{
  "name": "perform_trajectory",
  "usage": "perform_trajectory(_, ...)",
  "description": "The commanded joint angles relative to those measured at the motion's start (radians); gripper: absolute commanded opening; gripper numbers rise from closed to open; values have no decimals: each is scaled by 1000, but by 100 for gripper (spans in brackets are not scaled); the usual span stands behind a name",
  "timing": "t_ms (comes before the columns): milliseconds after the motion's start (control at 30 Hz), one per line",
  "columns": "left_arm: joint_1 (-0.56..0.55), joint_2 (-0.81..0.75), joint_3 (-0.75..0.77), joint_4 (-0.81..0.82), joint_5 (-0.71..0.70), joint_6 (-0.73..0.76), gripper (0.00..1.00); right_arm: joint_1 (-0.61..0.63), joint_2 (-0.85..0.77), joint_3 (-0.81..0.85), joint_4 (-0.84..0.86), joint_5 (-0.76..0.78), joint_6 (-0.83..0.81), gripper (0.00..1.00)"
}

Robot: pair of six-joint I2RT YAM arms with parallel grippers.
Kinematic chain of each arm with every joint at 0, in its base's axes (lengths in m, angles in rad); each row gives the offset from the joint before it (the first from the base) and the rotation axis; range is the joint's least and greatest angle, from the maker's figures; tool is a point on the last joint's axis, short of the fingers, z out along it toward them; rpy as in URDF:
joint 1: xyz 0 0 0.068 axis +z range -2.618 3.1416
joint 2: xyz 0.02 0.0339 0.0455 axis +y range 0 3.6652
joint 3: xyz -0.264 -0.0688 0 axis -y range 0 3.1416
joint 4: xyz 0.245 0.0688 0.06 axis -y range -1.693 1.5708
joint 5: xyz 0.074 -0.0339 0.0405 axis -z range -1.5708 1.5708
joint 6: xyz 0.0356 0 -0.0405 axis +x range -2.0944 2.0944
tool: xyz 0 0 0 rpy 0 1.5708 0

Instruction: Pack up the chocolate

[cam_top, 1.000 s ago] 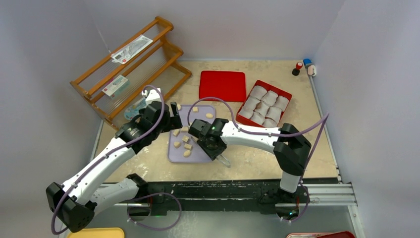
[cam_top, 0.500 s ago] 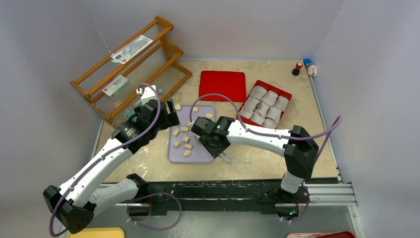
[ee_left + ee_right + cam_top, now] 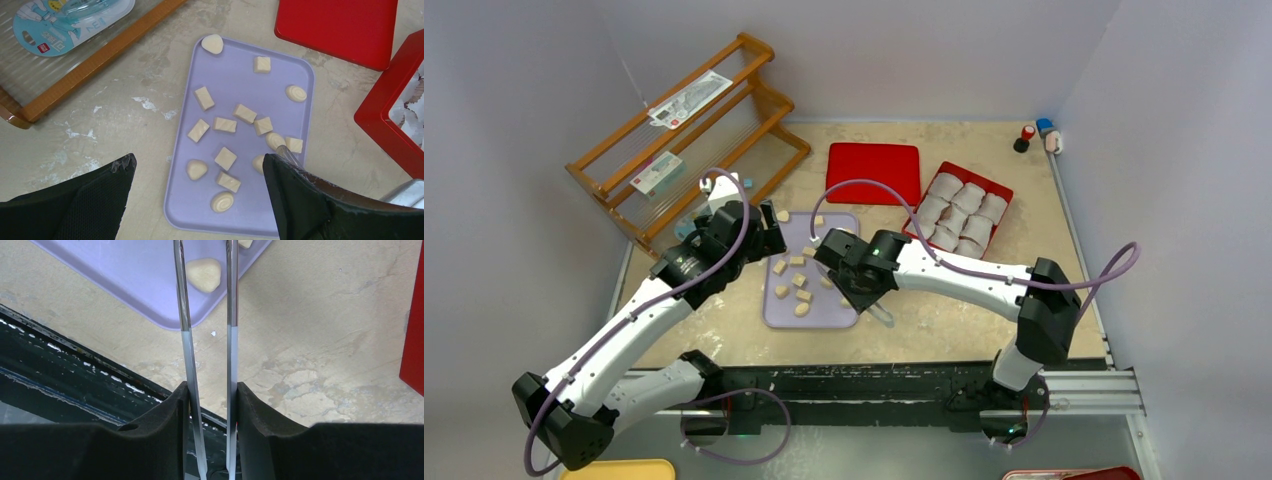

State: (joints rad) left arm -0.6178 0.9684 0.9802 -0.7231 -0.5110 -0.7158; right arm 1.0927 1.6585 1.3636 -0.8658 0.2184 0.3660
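Note:
Several pale tan chocolate (image 3: 225,158) pieces, square and rounded, lie scattered on a lilac tray (image 3: 235,65). My left gripper (image 3: 197,162) hovers open above the tray's far left edge, at the left of the tray (image 3: 784,315) in the top view. My right gripper (image 3: 210,390) is shut on metal tongs (image 3: 231,315), over the tray's near right corner (image 3: 864,290). One rounded chocolate (image 3: 202,274) sits on the tray between the tong arms. The tong tips run off the top of the right wrist view.
A red box (image 3: 957,210) filled with white crinkled paper cups stands right of the tray, with a flat red lid (image 3: 874,172) behind it. A wooden rack (image 3: 689,130) holding packets stands at the far left. Small bottles (image 3: 1036,135) sit at the far right corner.
My right arm has risen, carrying the tongs higher over the tray. The left gripper drew back a little to the left, then held still.

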Motion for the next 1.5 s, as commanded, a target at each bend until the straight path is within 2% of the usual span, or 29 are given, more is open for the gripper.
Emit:
perform_trajectory(0, -6, 3, 43, 4, -21, -17, 97, 3, -21, 38, -27, 6, 12, 0)
perform_trajectory(133, -6, 1, 39, 2, -23, -20, 97, 3, -16, 27, -15, -3, 13, 1)
perform_trajectory(300, -6, 0, 32, 1, -21, -26, 97, 3, -6, 21, -15, -8, 8, 13)
perform_trajectory(600, -5, 4, 26, 0, -20, -42, 97, 2, 33, -1, -1, -48, 5, 24)
perform_trajectory(767, -6, -1, 20, -2, -19, -49, 97, 3, 42, -21, 5, -70, 0, 34)
perform_trajectory(1200, -5, 6, 19, -1, -14, -59, 97, 3, 71, -37, 15, -66, -11, 40)
perform_trajectory(1467, -6, 13, 15, 0, -7, -65, 97, 2, 76, -47, 20, -53, -13, 41)
